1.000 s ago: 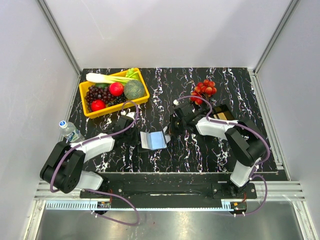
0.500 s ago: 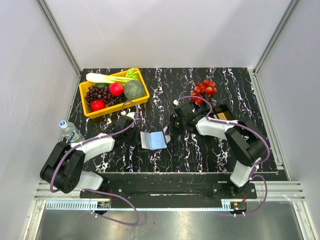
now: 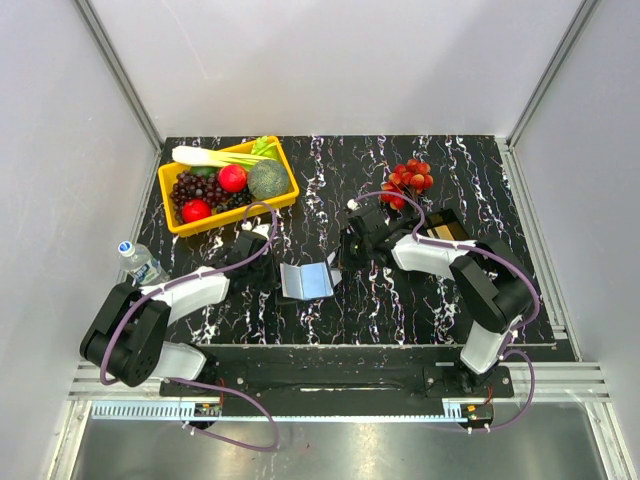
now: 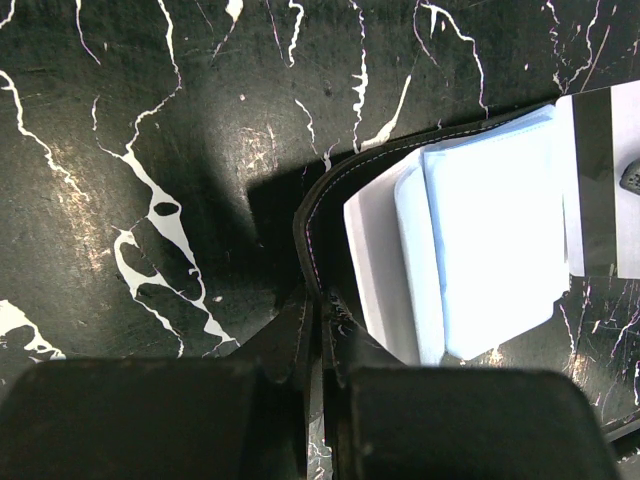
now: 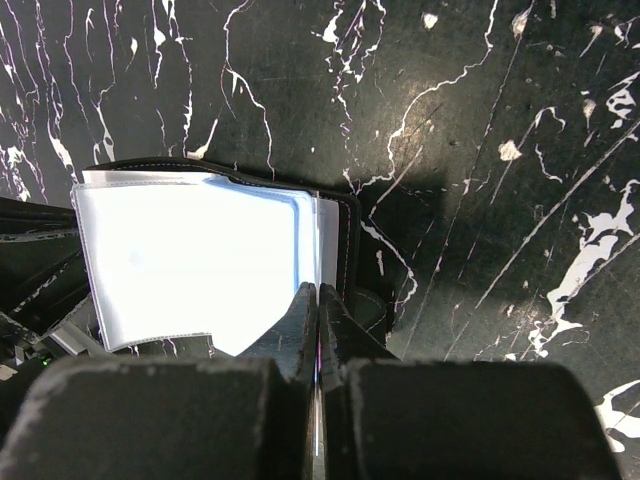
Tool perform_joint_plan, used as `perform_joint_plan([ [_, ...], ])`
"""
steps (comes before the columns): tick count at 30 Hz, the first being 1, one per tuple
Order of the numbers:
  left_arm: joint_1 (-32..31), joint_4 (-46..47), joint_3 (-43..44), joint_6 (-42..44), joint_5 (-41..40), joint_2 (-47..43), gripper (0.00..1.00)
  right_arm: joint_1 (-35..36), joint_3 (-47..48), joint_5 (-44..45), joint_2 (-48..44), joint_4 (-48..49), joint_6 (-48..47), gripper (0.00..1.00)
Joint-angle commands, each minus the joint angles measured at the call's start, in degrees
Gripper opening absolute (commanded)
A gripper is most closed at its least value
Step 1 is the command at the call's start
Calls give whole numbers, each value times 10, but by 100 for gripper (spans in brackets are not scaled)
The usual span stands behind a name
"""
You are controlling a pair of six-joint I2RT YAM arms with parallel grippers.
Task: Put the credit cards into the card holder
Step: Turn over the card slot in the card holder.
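The card holder [image 3: 308, 281] lies open on the black marble table, its pale blue-grey inside facing up. My left gripper [image 3: 279, 272] is shut on its black stitched left edge [image 4: 312, 230], seen close in the left wrist view [image 4: 320, 300]. My right gripper [image 3: 338, 264] is at the holder's right side, shut on a credit card. The card shows only as a thin edge-on line between the fingers [image 5: 300, 320], reaching into the holder [image 5: 180, 250]. In the left wrist view this credit card [image 4: 592, 200] looks white with a black stripe, at the holder's far side [image 4: 490, 230].
A black open tray [image 3: 446, 228] with tan contents stands behind the right arm. Red grapes [image 3: 408, 178] lie behind it. A yellow basket [image 3: 283, 168] of fruit and vegetables is at the back left. A water bottle [image 3: 141, 263] stands at the table's left edge.
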Motion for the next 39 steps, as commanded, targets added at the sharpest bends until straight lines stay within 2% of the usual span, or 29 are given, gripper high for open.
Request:
perform_joint_plan([
  [1, 2, 12, 14, 8, 1, 6, 0, 0, 5, -14, 6, 2, -3, 0],
  [13, 2, 14, 15, 8, 6, 11, 0, 1, 12, -61, 36, -24, -34, 0],
  [21, 2, 27, 15, 4, 20, 16, 0, 6, 27, -131, 34, 24, -15, 0],
  [27, 2, 35, 14, 0, 25, 20, 0, 18, 43, -141, 14, 48, -2, 0],
  [39, 2, 57, 3, -11, 34, 14, 0, 38, 64, -134, 55, 64, 21, 0],
])
